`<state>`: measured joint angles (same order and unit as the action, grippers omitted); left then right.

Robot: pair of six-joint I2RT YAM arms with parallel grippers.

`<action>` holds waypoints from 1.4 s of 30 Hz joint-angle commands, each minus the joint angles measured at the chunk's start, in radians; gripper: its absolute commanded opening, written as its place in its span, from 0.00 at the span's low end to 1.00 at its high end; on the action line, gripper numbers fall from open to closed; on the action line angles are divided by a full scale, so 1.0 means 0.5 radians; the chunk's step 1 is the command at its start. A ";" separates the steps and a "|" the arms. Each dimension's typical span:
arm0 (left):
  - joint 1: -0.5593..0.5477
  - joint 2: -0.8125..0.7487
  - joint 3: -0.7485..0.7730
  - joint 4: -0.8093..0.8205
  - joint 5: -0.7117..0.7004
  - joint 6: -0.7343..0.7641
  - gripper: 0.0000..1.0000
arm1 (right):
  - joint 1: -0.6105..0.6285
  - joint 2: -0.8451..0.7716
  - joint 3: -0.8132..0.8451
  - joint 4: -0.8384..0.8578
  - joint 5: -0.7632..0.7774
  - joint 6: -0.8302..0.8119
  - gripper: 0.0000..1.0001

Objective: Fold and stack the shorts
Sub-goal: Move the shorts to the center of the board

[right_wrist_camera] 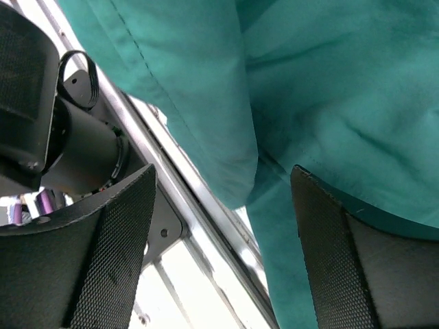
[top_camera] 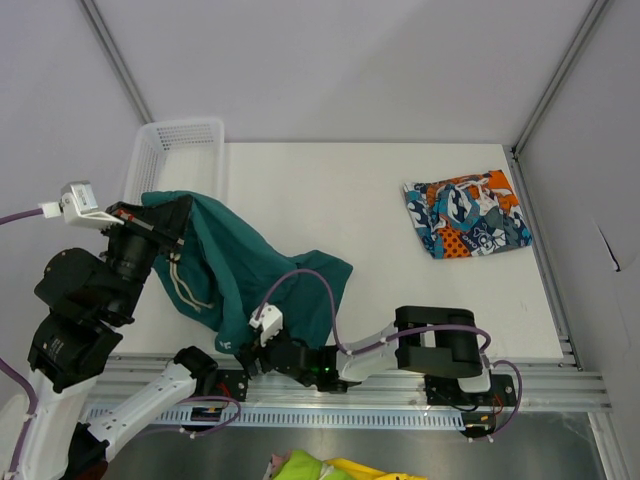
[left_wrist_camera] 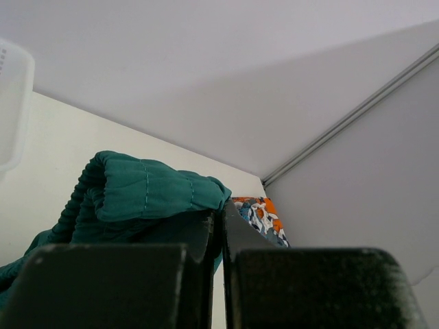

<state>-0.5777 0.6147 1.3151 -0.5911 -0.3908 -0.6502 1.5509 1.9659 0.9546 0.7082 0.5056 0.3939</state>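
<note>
The plain dark teal shorts (top_camera: 250, 270) hang by their waistband from my raised left gripper (top_camera: 170, 225), which is shut on them. They drape down to the table's front edge. In the left wrist view the bunched waistband (left_wrist_camera: 147, 192) sits on the shut left gripper (left_wrist_camera: 221, 214). My right gripper (top_camera: 240, 350) is low at the front edge under the lower hem. It stands open, and a teal hem (right_wrist_camera: 226, 164) dangles between its mesh fingers (right_wrist_camera: 110, 240) without being gripped. The patchwork-print shorts (top_camera: 468, 215) lie folded at the far right and also show in the left wrist view (left_wrist_camera: 264, 216).
A white mesh basket (top_camera: 175, 135) stands at the back left, just behind the raised left arm. An aluminium rail (top_camera: 420, 385) runs along the table's front edge and passes under the right gripper (right_wrist_camera: 185, 205). A frame post (top_camera: 540, 260) borders the right side. Yellow-green cloth (top_camera: 320, 468) lies below the rail.
</note>
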 commanded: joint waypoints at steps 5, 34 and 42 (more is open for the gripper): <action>-0.010 0.013 0.054 0.090 -0.022 -0.049 0.00 | 0.012 0.066 0.152 0.007 0.176 0.065 0.69; -0.010 0.041 0.140 -0.014 -0.139 0.009 0.00 | 0.062 -0.559 -0.139 -0.581 0.326 0.081 0.00; -0.010 0.130 0.103 -0.048 -0.295 0.033 0.00 | -0.410 -1.544 0.087 -2.210 -0.084 0.004 0.00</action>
<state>-0.5777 0.6590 1.3693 -0.6552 -0.4950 -0.6579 1.4593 1.3113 0.9085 -0.0208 0.5468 0.4252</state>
